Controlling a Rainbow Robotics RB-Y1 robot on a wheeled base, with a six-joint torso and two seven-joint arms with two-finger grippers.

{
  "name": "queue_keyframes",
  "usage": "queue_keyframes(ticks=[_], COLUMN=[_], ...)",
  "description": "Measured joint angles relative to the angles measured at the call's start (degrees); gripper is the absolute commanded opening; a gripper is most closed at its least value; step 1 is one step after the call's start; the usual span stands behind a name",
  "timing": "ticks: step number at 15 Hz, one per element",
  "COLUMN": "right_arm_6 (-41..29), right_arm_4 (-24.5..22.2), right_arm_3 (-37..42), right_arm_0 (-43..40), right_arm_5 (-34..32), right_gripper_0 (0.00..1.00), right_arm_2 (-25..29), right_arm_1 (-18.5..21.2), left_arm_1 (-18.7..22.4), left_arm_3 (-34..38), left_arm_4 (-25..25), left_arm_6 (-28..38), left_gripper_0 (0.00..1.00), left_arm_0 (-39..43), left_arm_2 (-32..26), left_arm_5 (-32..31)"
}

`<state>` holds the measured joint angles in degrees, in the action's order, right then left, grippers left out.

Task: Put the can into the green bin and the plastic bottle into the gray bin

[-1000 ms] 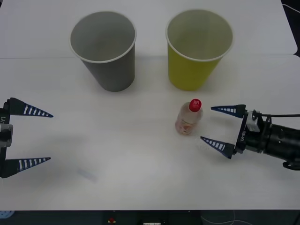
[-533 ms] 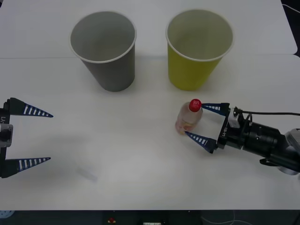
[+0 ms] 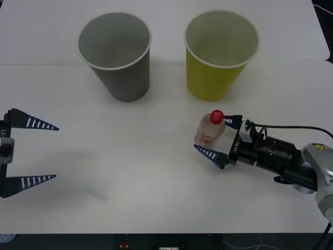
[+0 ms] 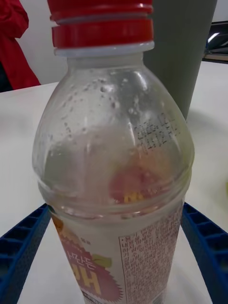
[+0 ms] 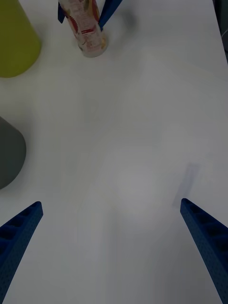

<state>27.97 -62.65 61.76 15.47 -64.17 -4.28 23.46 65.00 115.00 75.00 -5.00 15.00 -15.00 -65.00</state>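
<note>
The plastic bottle (image 3: 209, 131), clear with a red cap, stands upright on the white table in front of the green bin (image 3: 221, 57). My right gripper (image 3: 210, 135) is open, one blue finger on each side of the bottle. In the right wrist view the bottle (image 4: 114, 180) stands close up between the fingers (image 4: 21, 247). The gray bin (image 3: 115, 57) stands to the left of the green one. My left gripper (image 3: 56, 152) waits open at the table's left side, holding nothing. Its wrist view shows the bottle (image 5: 88, 28) far off. The can is out of view.
A white table (image 3: 156, 182) carries both bins side by side at the back. Bare surface spreads between my left gripper (image 5: 111, 203) and the bottle. In the left wrist view the green bin (image 5: 14, 42) and the gray bin (image 5: 9, 152) show at one edge.
My right gripper has moved left across the table to the bottle, and its open fingers now flank it. The bottle, the bins and the left arm have stayed put.
</note>
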Motion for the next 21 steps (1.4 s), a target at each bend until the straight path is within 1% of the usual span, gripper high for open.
queue_keyframes(ticks=[1,2,9,12,15,17,21], right_arm_6=[0.28,0.42,0.21,-1.63,-9.13,-14.79,-26.56], right_arm_4=[0.0,-0.03,-0.02,-0.02,-0.02,-0.02,-0.03], right_arm_3=[0.0,0.0,0.06,2.02,8.16,12.52,24.48], right_arm_0=[0.0,0.0,0.22,0.43,-0.51,-1.03,-2.85], right_arm_5=[0.0,0.0,-0.7,-2.03,-1.15,0.04,9.0], right_gripper_0=[0.02,0.0,0.0,0.0,0.0,0.0,0.0], right_arm_2=[-0.04,-0.09,-0.23,-1.21,-4.03,-6.1,-11.94], right_arm_1=[0.0,0.0,0.22,2.14,6.39,10.14,19.81], left_arm_1=[0.0,0.0,0.0,0.0,0.0,0.0,0.0], left_arm_3=[0.0,0.0,0.0,0.0,0.0,0.0,0.0], left_arm_4=[0.0,0.0,0.0,0.0,0.0,0.0,0.0], left_arm_6=[0.0,0.0,0.0,0.0,0.0,0.0,0.0], left_gripper_0=[1.0,1.0,1.0,1.0,1.0,1.0,1.0], left_arm_0=[0.0,0.0,0.0,0.0,0.0,0.0,0.0], left_arm_2=[0.0,0.0,0.0,0.0,0.0,0.0,0.0], left_arm_5=[0.0,0.0,0.0,0.0,0.0,0.0,0.0])
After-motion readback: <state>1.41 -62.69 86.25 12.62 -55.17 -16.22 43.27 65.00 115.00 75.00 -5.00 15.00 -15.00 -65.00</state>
